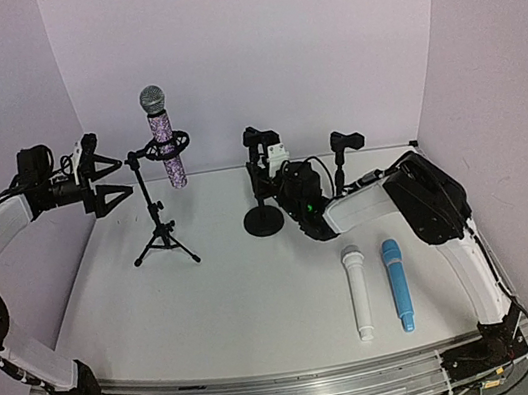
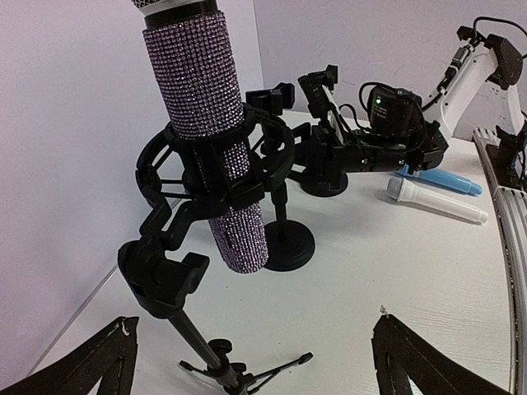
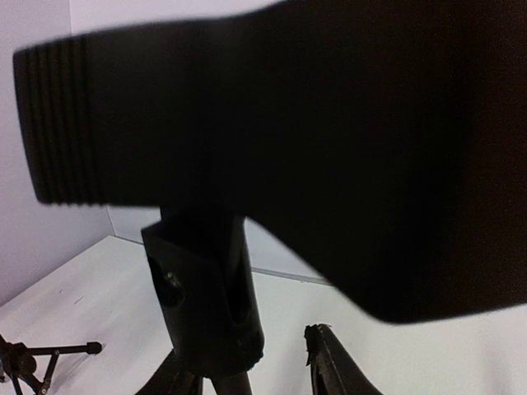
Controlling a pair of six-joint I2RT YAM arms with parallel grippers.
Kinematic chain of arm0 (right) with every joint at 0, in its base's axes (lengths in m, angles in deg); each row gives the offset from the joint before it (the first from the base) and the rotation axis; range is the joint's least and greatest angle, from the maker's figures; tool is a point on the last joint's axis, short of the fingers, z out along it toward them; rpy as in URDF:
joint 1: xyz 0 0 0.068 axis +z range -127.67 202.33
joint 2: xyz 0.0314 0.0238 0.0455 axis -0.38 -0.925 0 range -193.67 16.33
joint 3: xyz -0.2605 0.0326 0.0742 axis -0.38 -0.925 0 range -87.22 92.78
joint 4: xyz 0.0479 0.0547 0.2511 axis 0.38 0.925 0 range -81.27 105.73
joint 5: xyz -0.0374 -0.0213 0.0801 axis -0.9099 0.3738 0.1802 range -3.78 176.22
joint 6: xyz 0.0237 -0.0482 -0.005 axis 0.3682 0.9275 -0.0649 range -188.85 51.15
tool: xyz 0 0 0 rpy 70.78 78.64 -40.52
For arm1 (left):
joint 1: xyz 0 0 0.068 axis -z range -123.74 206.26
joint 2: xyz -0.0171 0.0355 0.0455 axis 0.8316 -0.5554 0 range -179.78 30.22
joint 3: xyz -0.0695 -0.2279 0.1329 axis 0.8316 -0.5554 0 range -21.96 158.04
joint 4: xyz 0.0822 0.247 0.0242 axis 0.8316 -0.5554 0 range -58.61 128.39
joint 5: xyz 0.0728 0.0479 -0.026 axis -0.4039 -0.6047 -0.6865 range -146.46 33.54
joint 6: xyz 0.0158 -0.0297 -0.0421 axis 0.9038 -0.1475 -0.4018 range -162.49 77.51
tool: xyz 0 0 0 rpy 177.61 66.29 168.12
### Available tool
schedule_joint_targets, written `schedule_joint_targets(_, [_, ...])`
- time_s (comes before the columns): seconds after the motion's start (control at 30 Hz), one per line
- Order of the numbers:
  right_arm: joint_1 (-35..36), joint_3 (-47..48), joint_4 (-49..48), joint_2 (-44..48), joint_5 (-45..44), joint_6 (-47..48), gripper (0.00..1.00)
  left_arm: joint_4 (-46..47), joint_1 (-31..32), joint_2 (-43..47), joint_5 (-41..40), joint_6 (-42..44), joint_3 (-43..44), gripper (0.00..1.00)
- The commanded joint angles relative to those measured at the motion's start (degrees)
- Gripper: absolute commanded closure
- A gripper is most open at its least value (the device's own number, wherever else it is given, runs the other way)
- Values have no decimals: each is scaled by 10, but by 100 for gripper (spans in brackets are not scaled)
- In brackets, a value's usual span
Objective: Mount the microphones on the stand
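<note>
The purple-glitter microphone (image 1: 165,138) (image 2: 202,90) stands upright in the shock-mount clip of the tripod stand (image 1: 159,225) (image 2: 165,271). My left gripper (image 1: 117,177) (image 2: 255,321) hangs open just left of it, holding nothing. The white microphone (image 1: 358,293) (image 2: 436,202) and the light blue microphone (image 1: 397,285) (image 2: 440,178) lie side by side on the table at the front right. My right gripper (image 1: 268,171) (image 3: 247,354) is at the post of the round-base stand (image 1: 264,220) (image 3: 206,304). Its jaws straddle the joint under the empty clip, with a gap at the right finger (image 3: 329,366).
Behind my right arm stands another stand with an empty clip (image 1: 344,141). White walls close the table at the back and on both sides. The tripod's legs (image 1: 166,249) spread over the table's left half.
</note>
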Motion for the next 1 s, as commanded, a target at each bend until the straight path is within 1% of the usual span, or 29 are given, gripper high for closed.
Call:
schedule_joint_targets(0.0, [-3,25,-40,-17,-8,4,70,25,-1,15,10,-16,-2,1])
schedule_joint_targets(0.07, [-3,21,-41,-15,-6,5,82,28,-1,14,10,-18,-2,1])
schedule_joint_targets(0.13, [-3,12,-41,-7,2,7,91,30,-1,14,12,-21,-1,1])
schedule_joint_targets(0.27, [-2,-17,-40,27,28,9,99,31,-1,15,20,-24,1,1])
schedule_joint_targets(0.4, [8,-56,-39,73,53,8,100,37,-1,19,26,-33,1,1])
schedule_joint_targets(0.53, [48,-108,-19,137,54,36,100,48,0,31,29,-43,-7,2])
schedule_joint_targets(0.67, [108,-187,-16,196,14,15,100,65,3,49,29,-56,-26,2])
schedule_joint_targets(0.77, [159,-231,-16,223,-39,4,100,68,11,60,26,-58,-36,2])
schedule_joint_targets(0.97, [220,-265,-21,243,-100,9,100,84,29,71,22,-80,-42,3])
